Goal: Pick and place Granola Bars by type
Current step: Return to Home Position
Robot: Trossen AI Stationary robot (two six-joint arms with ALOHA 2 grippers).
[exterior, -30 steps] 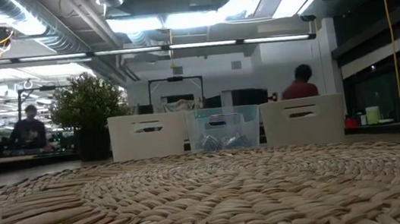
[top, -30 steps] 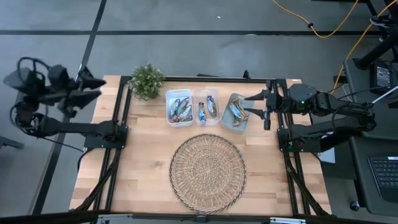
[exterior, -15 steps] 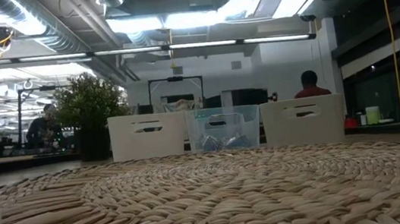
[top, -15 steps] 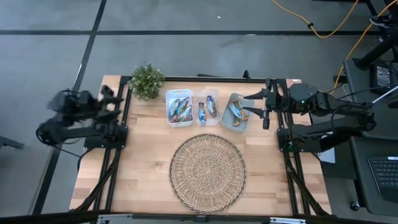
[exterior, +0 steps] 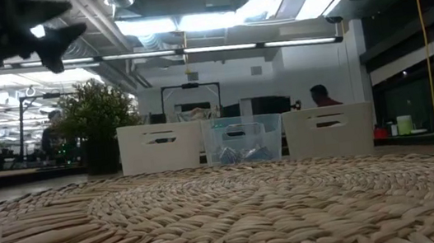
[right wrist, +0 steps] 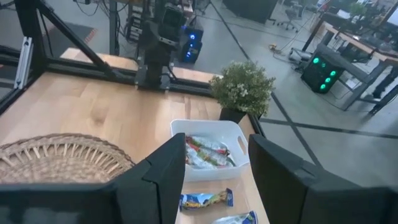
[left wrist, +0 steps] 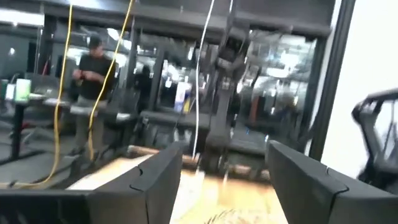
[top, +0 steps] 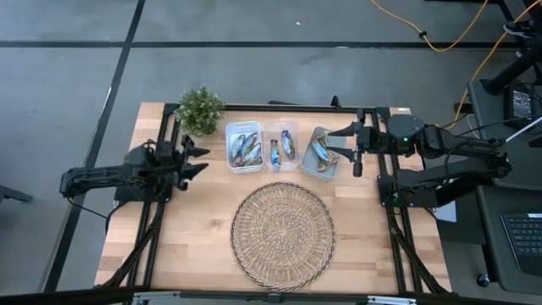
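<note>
A wooden tabletop (top: 195, 229) is shown from above, with a round wicker tray (top: 284, 224) at its middle. Just behind the tray, three bins are lined up in a row: a white bin (top: 230, 129) behind the tray's left part, a clear bin (top: 282, 126) behind its middle, and a gray bin (top: 329, 174) behind its right part. The granola bars (top: 244, 152) are all found inside these bins: a cluster in the white one, two in the clear one, a few in the gray one. No bar is seen on the tray or on the bare wood around it. A small potted plant (top: 201, 110) is placed farther behind the tray, past the white bin's left corner.

The left claw (top: 196, 159) is held above the wood to the tray's left rear, near the white bin, spread wide with nothing in it. The right claw (top: 339, 144) is held to the tray's right rear, at the gray bin's outer edge, also spread wide and empty.

The sorting is judged to be finished, since nothing is left to pick. Only the parking of both arms appears to be outstanding. Whether each bin holds a single type cannot be told; the wrappers are too small.
</note>
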